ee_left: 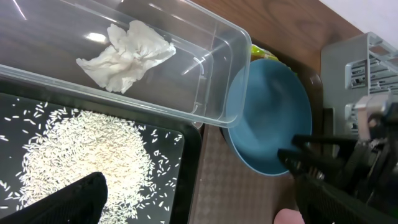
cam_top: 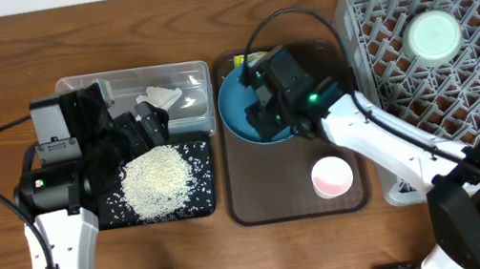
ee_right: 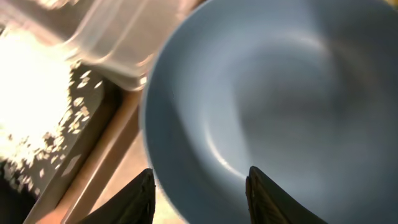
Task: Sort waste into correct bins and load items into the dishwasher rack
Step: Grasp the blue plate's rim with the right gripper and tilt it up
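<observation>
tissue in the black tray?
No, the crumpled tissue lies in the clear tub; the black tray holds rice.

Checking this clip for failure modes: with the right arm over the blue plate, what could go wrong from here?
1. The right gripper has its jaws apart above the rim of the blue plate. A shallow edge grip may let the plate slip.
2. The plate sits close against a corner of the clear tub, so lifting it could nudge the tub.
3. The snack wrapper peeks out from behind the plate and might get dragged along.
</observation>
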### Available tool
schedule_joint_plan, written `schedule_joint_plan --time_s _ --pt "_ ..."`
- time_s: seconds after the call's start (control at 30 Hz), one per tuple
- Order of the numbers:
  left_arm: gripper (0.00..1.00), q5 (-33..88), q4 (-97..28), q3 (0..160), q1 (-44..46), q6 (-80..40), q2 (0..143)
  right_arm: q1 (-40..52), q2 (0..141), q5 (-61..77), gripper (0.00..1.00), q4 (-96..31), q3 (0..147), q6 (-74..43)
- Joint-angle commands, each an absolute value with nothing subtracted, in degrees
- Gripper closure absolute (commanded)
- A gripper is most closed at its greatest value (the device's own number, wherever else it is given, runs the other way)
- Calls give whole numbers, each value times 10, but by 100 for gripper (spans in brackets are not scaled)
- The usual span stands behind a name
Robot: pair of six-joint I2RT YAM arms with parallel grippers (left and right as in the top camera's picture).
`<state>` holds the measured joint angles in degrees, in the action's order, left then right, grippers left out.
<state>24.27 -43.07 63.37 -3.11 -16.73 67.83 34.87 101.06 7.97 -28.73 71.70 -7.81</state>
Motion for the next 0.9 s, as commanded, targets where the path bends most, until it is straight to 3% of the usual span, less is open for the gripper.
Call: schedule_joint_plan --time_s 0.0,0.87 --pt "2 248 -430 640 -32 -166 682 366 1013 93 54 -292 714 -50" --pt "2 248 -430 640 -32 -166 682 390 1013 92 49 -241 623 36"
